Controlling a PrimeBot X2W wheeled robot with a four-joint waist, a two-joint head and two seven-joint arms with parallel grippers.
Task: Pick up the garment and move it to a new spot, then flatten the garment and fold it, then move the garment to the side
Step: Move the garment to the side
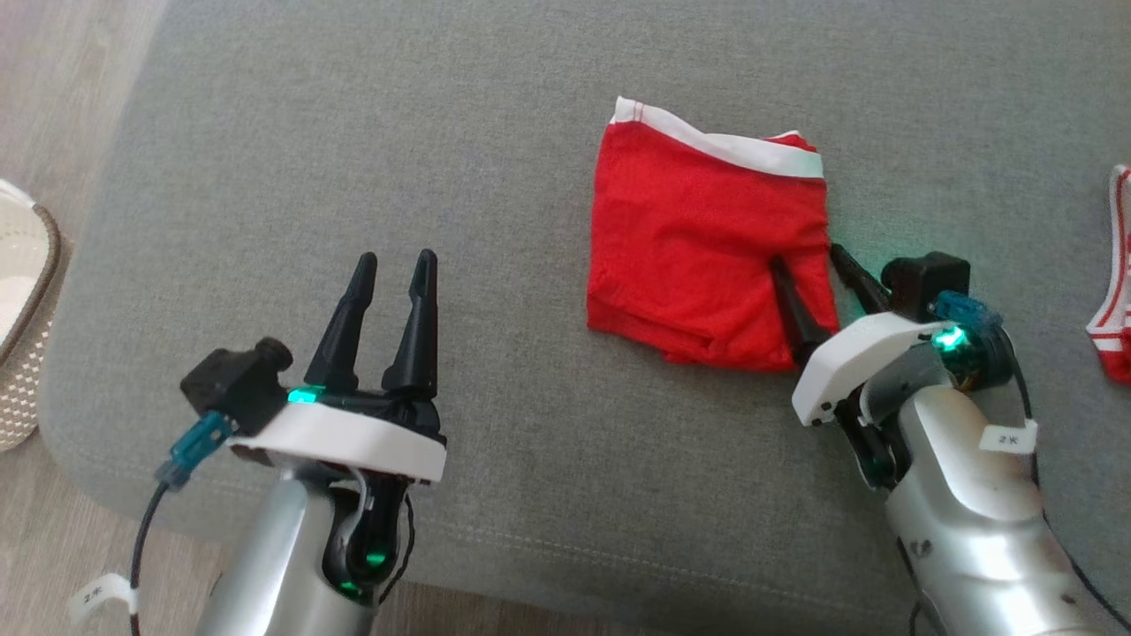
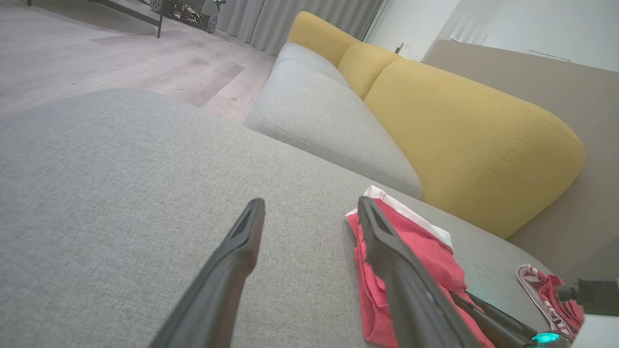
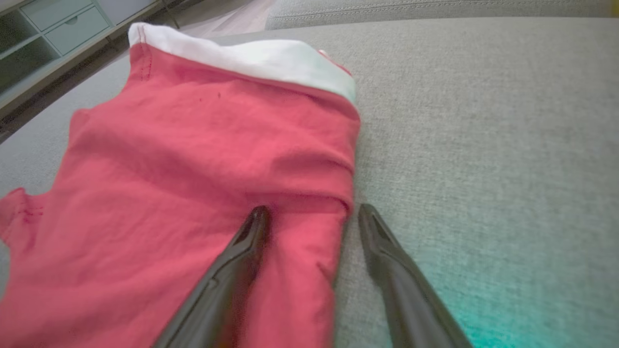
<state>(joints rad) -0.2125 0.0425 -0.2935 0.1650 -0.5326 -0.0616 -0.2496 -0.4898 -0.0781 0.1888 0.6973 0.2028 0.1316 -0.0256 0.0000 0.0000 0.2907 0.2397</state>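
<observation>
Red garment point(image 1: 698, 256) with white waistband lies folded on the grey cushion point(image 1: 353, 132), right of centre in head view; right gripper point(image 1: 806, 256) jaws spread, straddling its lower right edge, one finger over fabric, the other over bare cushion, nothing clamped; left gripper point(image 1: 398, 256) spread wide too, empty, well apart to the left.

A wide grey fabric seat point(image 1: 265, 177) is shown (its weave fine and even). Pale wood floor point(image 2: 96, 53) is seen past the seat's left edge, where a woven basket point(image 1: 22, 327) is set. Yellow back cushions point(image 2: 459, 130) are seen beyond the seat, with grey curtains point(image 2: 290, 19) farther off.
</observation>
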